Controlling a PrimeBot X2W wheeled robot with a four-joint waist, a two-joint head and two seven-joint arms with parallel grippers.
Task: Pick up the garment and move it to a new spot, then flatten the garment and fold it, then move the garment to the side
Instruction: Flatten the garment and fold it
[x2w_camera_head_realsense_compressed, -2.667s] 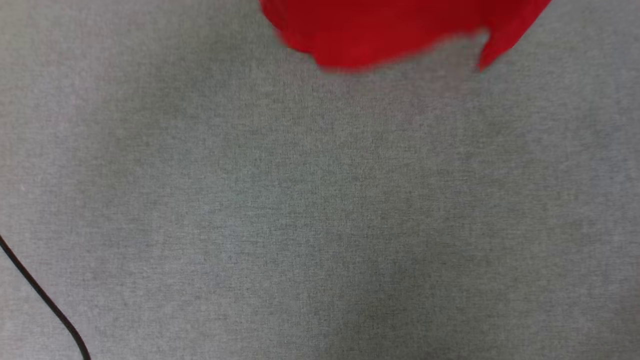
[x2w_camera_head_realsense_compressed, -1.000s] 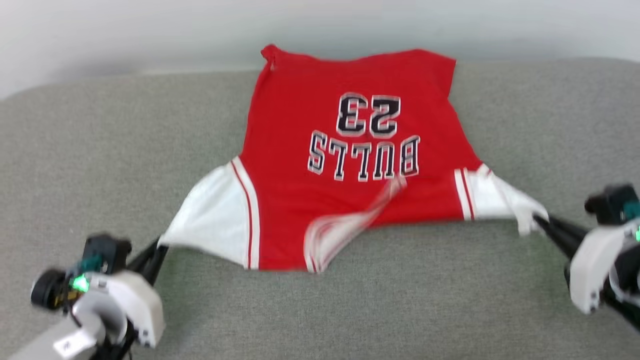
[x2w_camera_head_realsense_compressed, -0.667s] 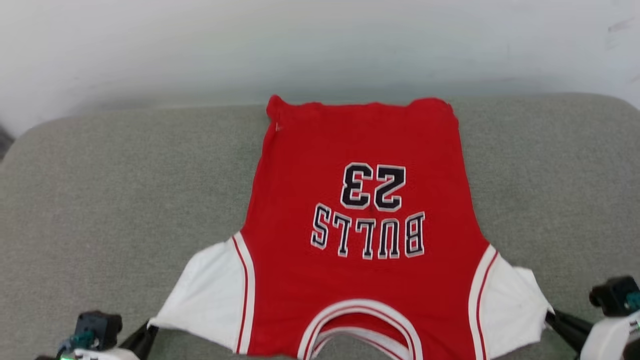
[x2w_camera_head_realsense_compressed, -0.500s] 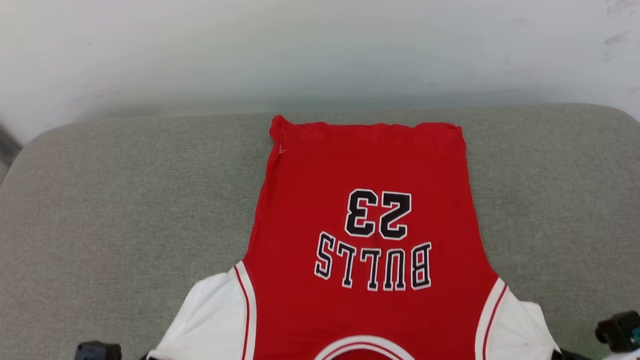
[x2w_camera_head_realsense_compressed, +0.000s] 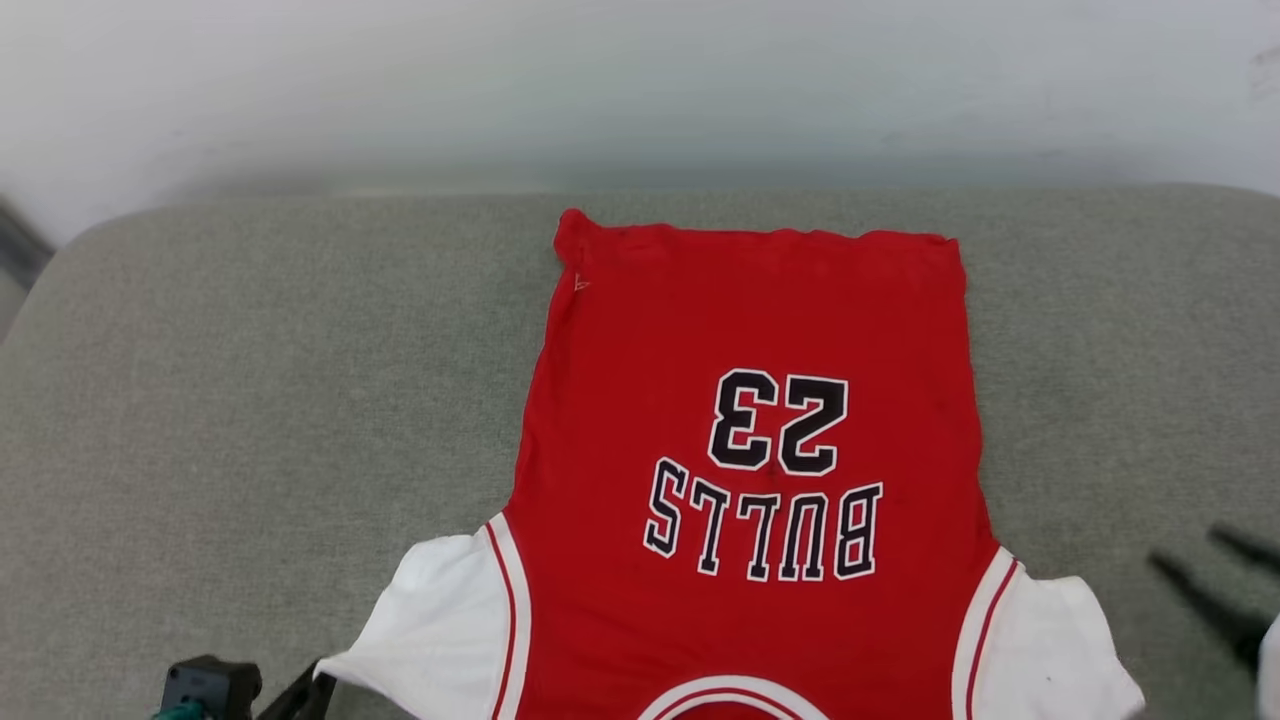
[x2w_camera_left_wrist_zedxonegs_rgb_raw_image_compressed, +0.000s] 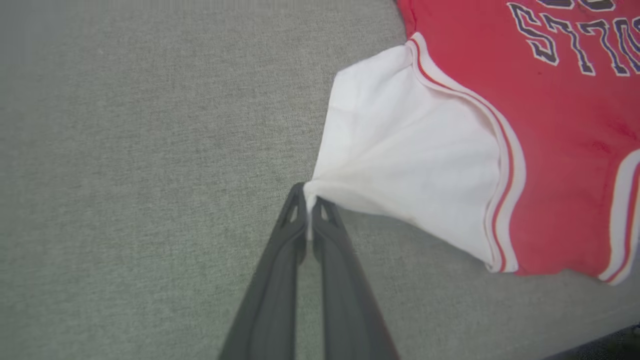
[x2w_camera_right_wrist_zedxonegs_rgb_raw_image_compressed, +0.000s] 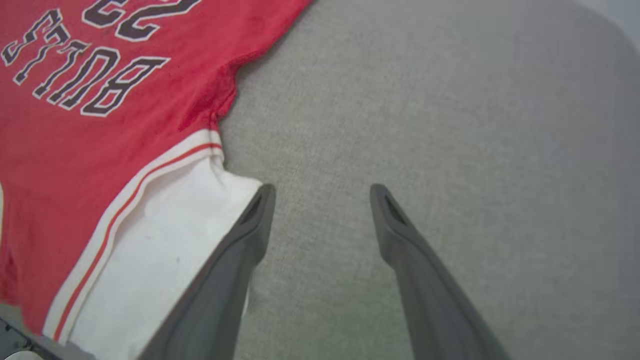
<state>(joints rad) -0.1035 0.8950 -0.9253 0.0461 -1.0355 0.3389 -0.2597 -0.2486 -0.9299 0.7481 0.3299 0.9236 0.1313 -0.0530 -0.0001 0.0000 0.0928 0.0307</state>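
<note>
Your garment (x2w_camera_head_realsense_compressed: 750, 420) lies flat, print side up, on the grey cushion (x2w_camera_head_realsense_compressed: 250, 400), a little right of centre in the head view. Its long axis runs straight away from you. The hem (x2w_camera_head_realsense_compressed: 760, 240) is at the far end, near the pale wall (x2w_camera_head_realsense_compressed: 640, 80). The collar (x2w_camera_head_realsense_compressed: 735, 695) is at the near end, cut off by the bottom edge of the head view. So the garment points neck-first toward you, and the lettering (x2w_camera_head_realsense_compressed: 765, 475) reads upside down from the head. The far left corner of the hem is slightly bunched, while the rest of the red body looks smooth.

The two white sleeves splay out sideways at the near end, across the long axis. Your left gripper (x2w_camera_left_wrist_zedxonegs_rgb_raw_image_compressed: 310, 200) is clenched on the outer corner of the left sleeve (x2w_camera_left_wrist_zedxonegs_rgb_raw_image_compressed: 400, 150). The white cloth is pinched between its fingertips and drawn into a taut point, with creases fanning back toward the striped trim. In the head view you can see this gripper at the lower left, at the sleeve's tip.

Your right gripper (x2w_camera_right_wrist_zedxonegs_rgb_raw_image_compressed: 322, 197) has its jaws spread wide, with only bare cushion between them. One finger lies along the outer edge of the right sleeve (x2w_camera_right_wrist_zedxonegs_rgb_raw_image_compressed: 165, 250) and overlaps the white cloth in the wrist view. You cannot tell from here whether it touches. The other finger stands over cushion, clear of the garment. That sleeve lies slack and flat.
</note>
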